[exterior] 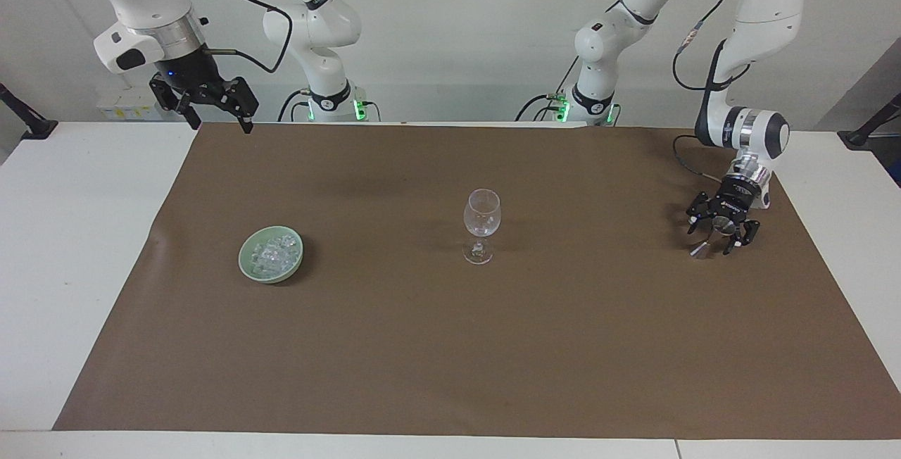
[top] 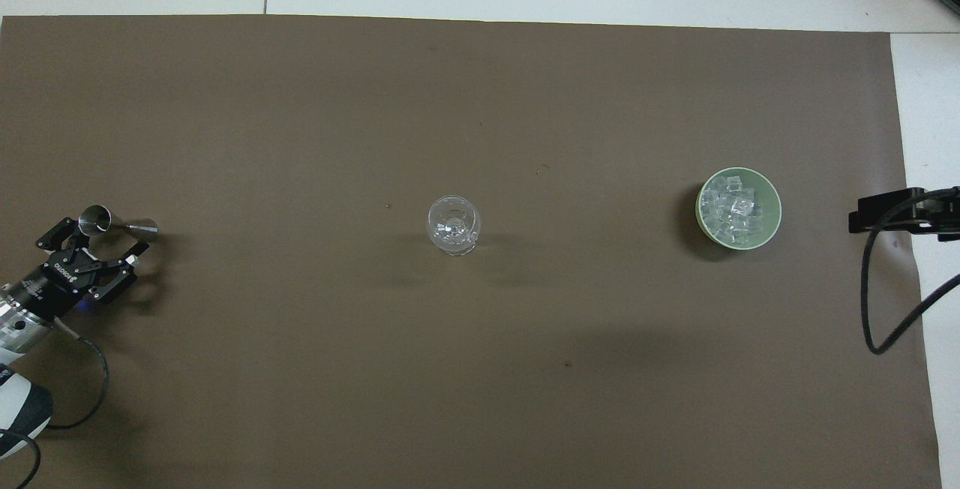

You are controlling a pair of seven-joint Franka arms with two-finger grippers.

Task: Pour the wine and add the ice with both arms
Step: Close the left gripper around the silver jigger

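A clear stemmed glass point(exterior: 482, 223) stands upright in the middle of the brown mat and also shows in the overhead view point(top: 454, 225). A green bowl point(exterior: 244, 260) toward the right arm's end holds the ice point(exterior: 272, 255), a heap of clear cubes point(top: 733, 208). A small metal jigger point(top: 112, 223) stands toward the left arm's end. My left gripper point(exterior: 719, 234) is low and open, with a finger on each side of the jigger point(exterior: 707, 237). I cannot tell whether they touch. My right gripper point(exterior: 219, 121) is open, empty, raised over the mat's side edge, and waits.
The brown mat point(exterior: 450, 346) covers most of the white table point(exterior: 77, 234). The right gripper's tip and black cable point(top: 885, 215) show at the overhead view's edge beside the bowl point(top: 776, 213). No bottle is in view.
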